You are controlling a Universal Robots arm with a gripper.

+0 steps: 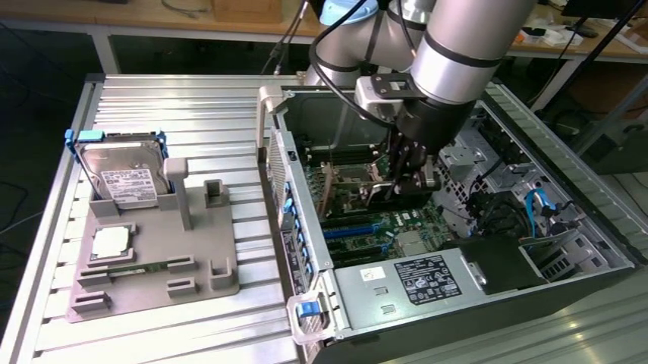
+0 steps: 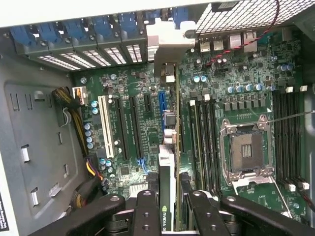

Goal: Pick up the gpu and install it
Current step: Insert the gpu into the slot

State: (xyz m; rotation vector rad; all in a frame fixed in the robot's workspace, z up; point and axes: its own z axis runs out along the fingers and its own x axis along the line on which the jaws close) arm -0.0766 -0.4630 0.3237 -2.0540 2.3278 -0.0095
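The gpu (image 2: pixel 169 162) is a thin black card seen edge-on, with its silver bracket (image 2: pixel 170 42) against the case's rear slot openings. My gripper (image 2: pixel 171 199) is shut on it, one black finger (image 2: pixel 147 211) on each side of the card. In the exterior view the gripper (image 1: pixel 407 184) reaches down inside the open computer case (image 1: pixel 456 311) and holds the gpu (image 1: pixel 393 199) just above the motherboard (image 1: pixel 354 231). The card runs along the expansion slots beside a blue slot (image 2: pixel 161 103). I cannot tell whether its edge sits in a slot.
Next to the card are the long black slots (image 2: pixel 121 128), a white slot (image 2: pixel 104 125) and the open CPU socket (image 2: pixel 246 150). On the table to the exterior view's left, a grey fixture (image 1: pixel 152 273) holds a silver hard drive (image 1: pixel 121 178) and a square CPU chip (image 1: pixel 109 241). Blue cables (image 1: pixel 535 208) lie in the case.
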